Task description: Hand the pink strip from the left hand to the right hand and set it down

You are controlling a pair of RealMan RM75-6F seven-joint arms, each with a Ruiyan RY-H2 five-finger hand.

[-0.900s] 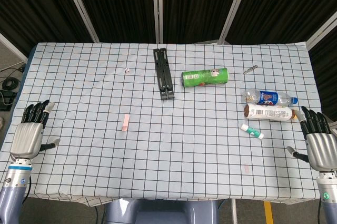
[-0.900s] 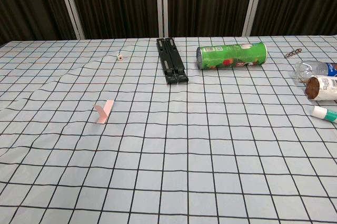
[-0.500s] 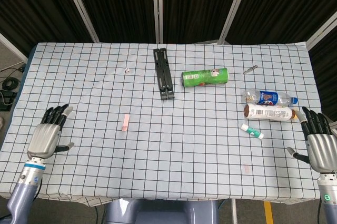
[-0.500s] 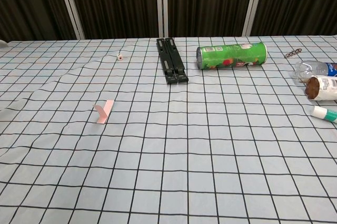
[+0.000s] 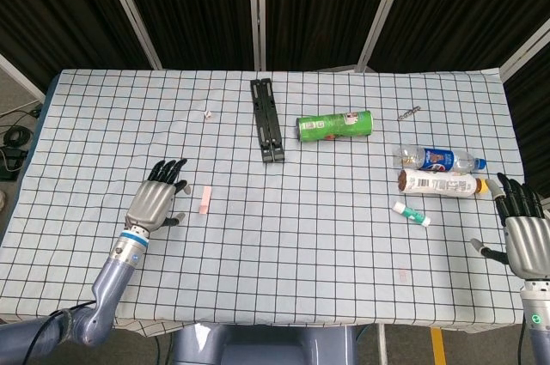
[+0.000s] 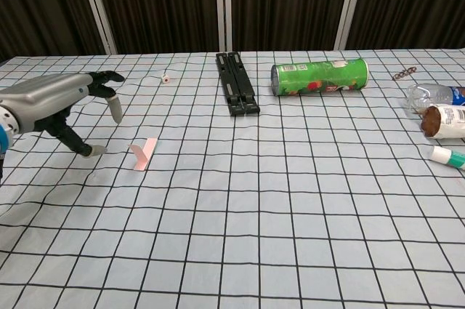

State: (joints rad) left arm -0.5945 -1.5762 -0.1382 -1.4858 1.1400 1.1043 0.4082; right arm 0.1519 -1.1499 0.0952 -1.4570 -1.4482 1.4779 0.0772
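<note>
The small folded pink paper strip (image 5: 204, 199) is observed lying on the checked tablecloth (image 5: 284, 262), left of frame centre. The left hand (image 5: 155, 204) is held just beside it, fingers spread, empty. The right hand (image 5: 524, 236) is seen at the lower right edge, released, holding nothing.

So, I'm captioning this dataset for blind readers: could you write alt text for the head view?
The robot's left hand, fingers apart and empty, hovers just left of a pink strip lying on a checked tablecloth. The right hand waits open at the table's right edge, near two bottles and a green can lying on its side.
</note>
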